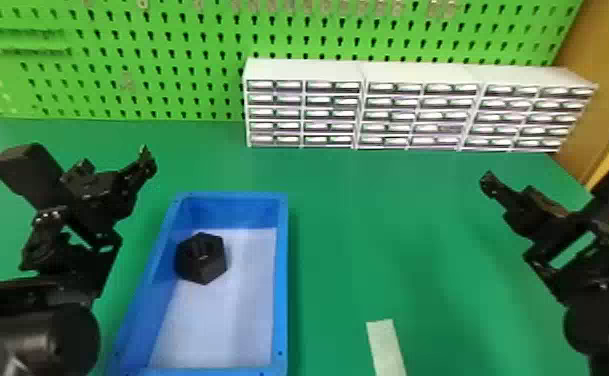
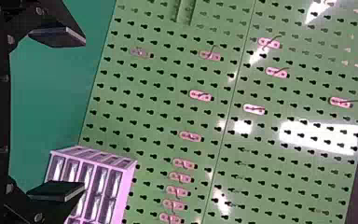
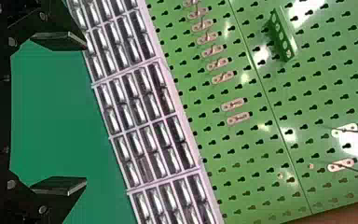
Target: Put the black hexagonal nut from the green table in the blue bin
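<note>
The black hexagonal nut (image 1: 201, 258) lies inside the blue bin (image 1: 282, 280), on its pale floor towards the left wall. Up and to the left of the bin, above the green table (image 1: 348, 200), is my left gripper (image 1: 149, 161). In the left wrist view the left gripper (image 2: 57, 114) has its two fingers wide apart with nothing between them. My right gripper (image 1: 488, 183) is parked over the table's right side, away from the bin. The right wrist view shows the right gripper (image 3: 59, 113) open and holding nothing.
White drawer cabinets (image 1: 418, 105) stand along the table's back right, before a green pegboard (image 1: 158, 65) with small hooks. A pale strip (image 1: 387, 345) lies on the table to the right of the bin, near the front.
</note>
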`<state>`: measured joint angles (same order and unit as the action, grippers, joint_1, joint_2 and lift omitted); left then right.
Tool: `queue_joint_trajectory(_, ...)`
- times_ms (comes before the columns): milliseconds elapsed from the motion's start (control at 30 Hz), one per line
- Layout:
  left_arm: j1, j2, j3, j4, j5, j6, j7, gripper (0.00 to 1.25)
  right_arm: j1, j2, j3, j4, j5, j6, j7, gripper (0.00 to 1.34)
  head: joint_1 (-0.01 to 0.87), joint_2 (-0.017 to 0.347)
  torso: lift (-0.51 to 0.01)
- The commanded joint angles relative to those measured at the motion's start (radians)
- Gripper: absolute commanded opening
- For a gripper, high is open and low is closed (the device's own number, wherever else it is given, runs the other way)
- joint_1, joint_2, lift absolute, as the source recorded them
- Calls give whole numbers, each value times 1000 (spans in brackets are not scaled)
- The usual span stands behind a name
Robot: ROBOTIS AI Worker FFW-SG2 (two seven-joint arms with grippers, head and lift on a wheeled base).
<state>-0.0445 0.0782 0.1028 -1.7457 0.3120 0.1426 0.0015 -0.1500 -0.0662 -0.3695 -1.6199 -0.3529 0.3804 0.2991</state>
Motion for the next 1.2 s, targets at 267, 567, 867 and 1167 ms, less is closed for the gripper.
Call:
queue_joint_trajectory(267,0,0,0,0,-1,0,0,1060,0,2,-8,0,5,-2,0,1077,692,9,-97)
queue_joint_trajectory(567,0,0,0,0,-1,0,0,1060,-2,3,-5,0,8,-2,0,1077,692,9,-97)
queue_joint_trajectory(867,2,0,0,0,-1,-2,0,1060,0,6,-11,0,8,-2,0,1075,692,9,-97)
queue_joint_trajectory(1167,-3,0,-3,0,-1,0,0,1060,-5,8,-9,0,9,-2,0,1075,692,9,-97)
